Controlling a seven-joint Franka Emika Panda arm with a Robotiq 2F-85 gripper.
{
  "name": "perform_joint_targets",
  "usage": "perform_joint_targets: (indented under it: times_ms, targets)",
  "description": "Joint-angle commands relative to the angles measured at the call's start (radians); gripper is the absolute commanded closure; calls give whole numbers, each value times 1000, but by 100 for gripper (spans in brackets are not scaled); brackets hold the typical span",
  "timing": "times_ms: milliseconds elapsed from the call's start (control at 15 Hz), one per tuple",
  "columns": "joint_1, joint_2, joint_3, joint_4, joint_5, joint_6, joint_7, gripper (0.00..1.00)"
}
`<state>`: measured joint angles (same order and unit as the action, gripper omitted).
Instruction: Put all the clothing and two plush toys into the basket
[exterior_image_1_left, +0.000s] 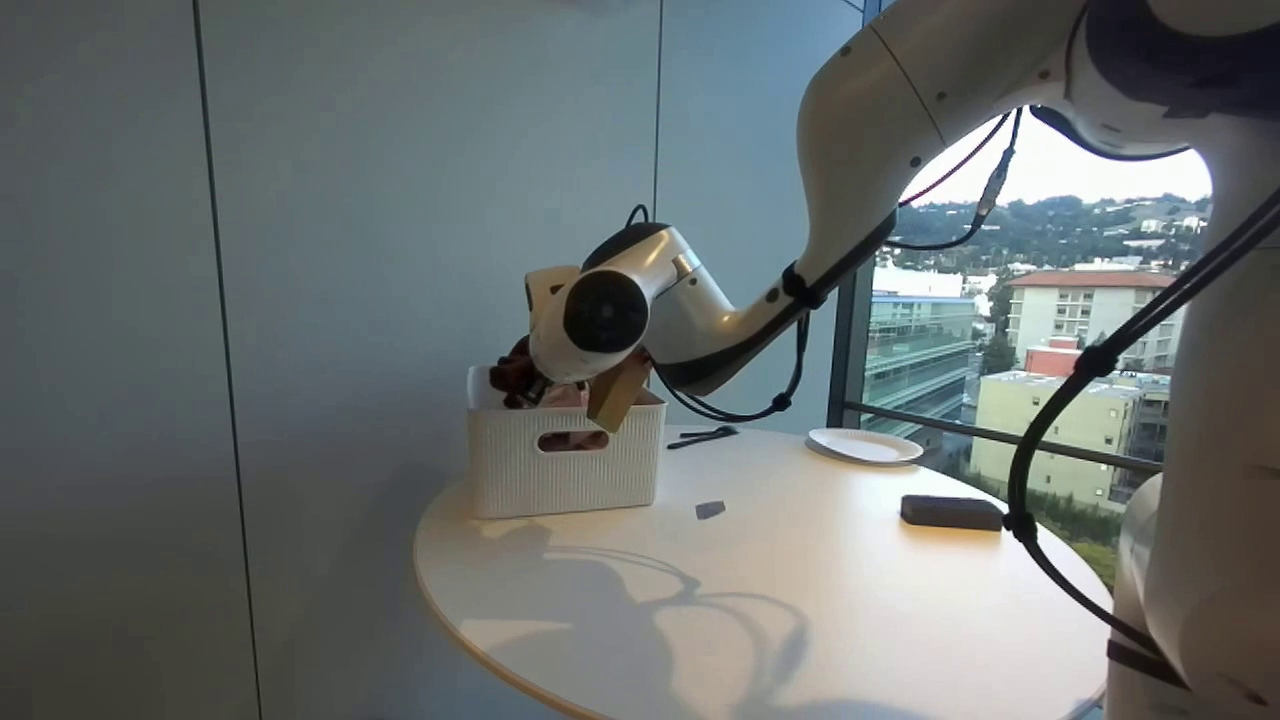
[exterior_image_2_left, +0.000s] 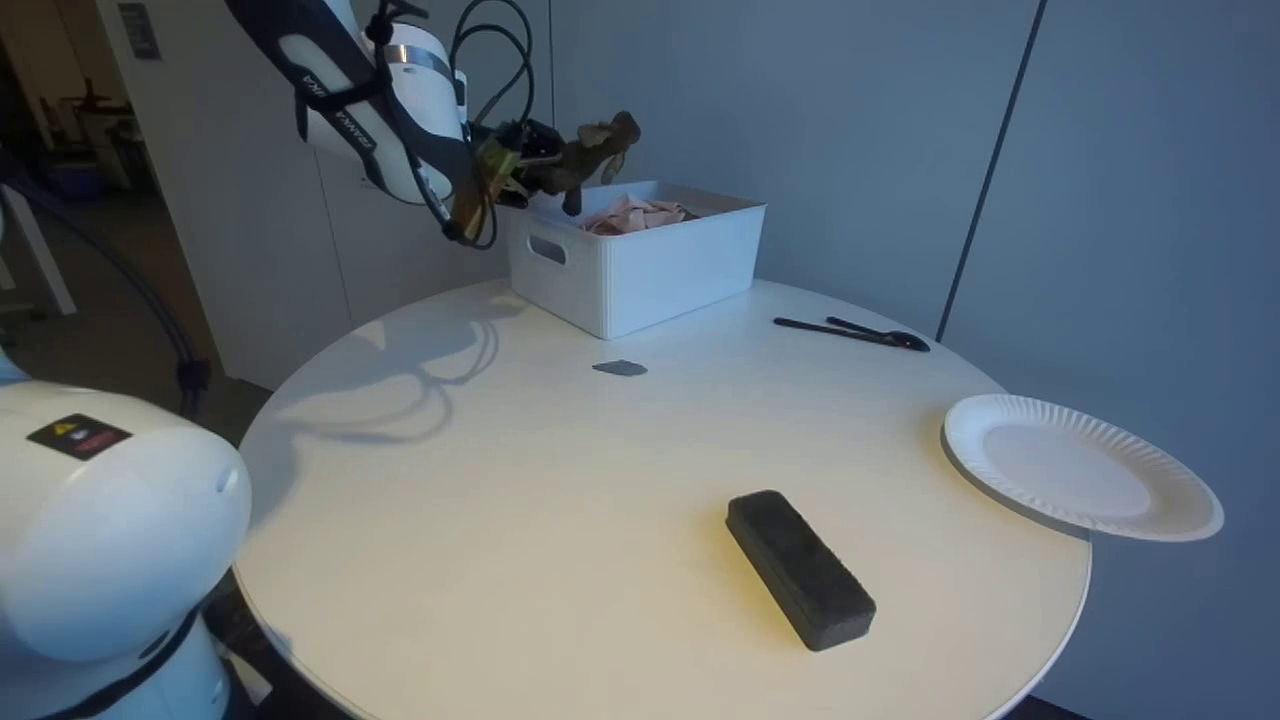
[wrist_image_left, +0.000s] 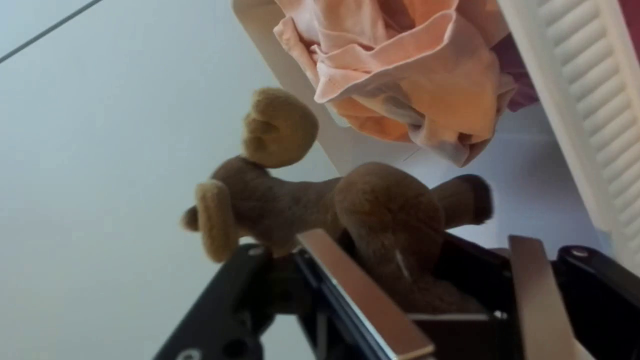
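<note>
I had the jaws clamped on the brown plush toy (exterior_image_2_left: 578, 165), which was, in an exterior view, at the upper middle of the frame, over the white basket (exterior_image_2_left: 680, 268) with pale pink clothing (exterior_image_2_left: 636, 215) inside.

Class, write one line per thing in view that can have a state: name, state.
Basket: upright, open-topped, partly filled
Clothing: crumpled, inside the basket
Plush toy: gripped, at least partly over the basket
Gripper: closed on the plush toy
Black block: lying on the table
Black utensils: lying together
Grey scrap: flat on the table
White plate: face up, overhanging the table's edge
</note>
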<state>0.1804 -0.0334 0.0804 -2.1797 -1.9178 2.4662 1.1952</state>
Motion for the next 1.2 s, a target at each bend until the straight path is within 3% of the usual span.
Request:
perform_joint_targets:
  times_ms: [0, 333, 533, 867, 1133]
  targets:
    - [-27, 49, 11, 67, 44, 1, -81, 41]
    - [-40, -95, 12, -47, 74, -37, -52, 1]
    - [-43, -261, -12, -174, 79, -23, -20, 0]
    - [-71, -522, -101, -401, 474, -24, -205, 0]
    - [-114, -713, -178, -558, 756, -102, -396, 0]
